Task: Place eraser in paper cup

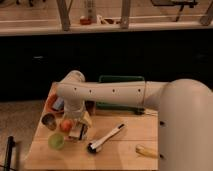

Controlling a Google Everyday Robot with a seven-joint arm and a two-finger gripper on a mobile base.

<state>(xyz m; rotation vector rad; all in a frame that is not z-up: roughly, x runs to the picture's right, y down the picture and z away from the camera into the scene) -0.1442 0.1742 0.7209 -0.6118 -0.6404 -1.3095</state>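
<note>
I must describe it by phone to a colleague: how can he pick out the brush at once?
Start at the wooden table under the long white arm. The hand hangs low over its left part in the picture, beside an orange ball; the brush lies just right of it. It is the longest, thinnest thing there, with white handle and black head.
</note>
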